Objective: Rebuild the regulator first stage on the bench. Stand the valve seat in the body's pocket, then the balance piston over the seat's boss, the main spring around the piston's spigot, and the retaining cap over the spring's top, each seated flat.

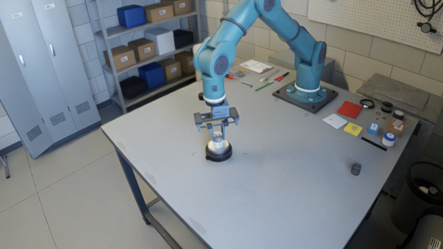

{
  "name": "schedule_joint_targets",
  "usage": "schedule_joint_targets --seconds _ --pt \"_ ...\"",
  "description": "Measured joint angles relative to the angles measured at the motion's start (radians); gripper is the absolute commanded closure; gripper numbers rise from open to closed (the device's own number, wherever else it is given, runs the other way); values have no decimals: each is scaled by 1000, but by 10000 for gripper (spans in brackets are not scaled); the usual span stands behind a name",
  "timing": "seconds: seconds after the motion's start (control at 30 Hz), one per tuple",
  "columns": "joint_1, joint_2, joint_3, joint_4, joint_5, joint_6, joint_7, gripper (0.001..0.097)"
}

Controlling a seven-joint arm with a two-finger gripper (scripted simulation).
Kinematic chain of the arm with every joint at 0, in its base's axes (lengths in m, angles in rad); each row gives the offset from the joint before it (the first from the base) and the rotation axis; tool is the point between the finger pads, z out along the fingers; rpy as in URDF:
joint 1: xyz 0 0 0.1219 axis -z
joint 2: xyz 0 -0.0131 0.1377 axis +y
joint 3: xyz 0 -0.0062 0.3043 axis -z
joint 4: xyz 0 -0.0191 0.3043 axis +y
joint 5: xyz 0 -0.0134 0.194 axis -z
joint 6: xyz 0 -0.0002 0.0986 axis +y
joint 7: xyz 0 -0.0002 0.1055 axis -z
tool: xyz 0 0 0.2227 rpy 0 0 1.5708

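Observation:
The pale balance piston (218, 141) stands upright in the round black regulator body (218, 152), left of centre on the grey bench. My gripper (217, 135) points straight down over the body and is closed on the piston's upper part. The valve seat is hidden under the piston inside the body. The dark main spring (356, 168) stands alone near the bench's right front edge, far from the body. I cannot tell which of the small parts on the right is the retaining cap.
Behind the bench stand a shelf of boxes (148, 45) and grey lockers (38, 69). My arm's base plate (305, 94) sits at the bench's far side, with hand tools (273, 77) beside it. Coloured pads and small jars (377, 121) crowd the right edge.

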Motion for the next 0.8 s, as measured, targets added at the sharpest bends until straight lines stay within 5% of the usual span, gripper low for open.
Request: schedule_joint_targets --seconds 0.47,0.8 --pt "0 0 0 0 0 0 0 428" --pt "0 0 0 0 0 0 0 428"
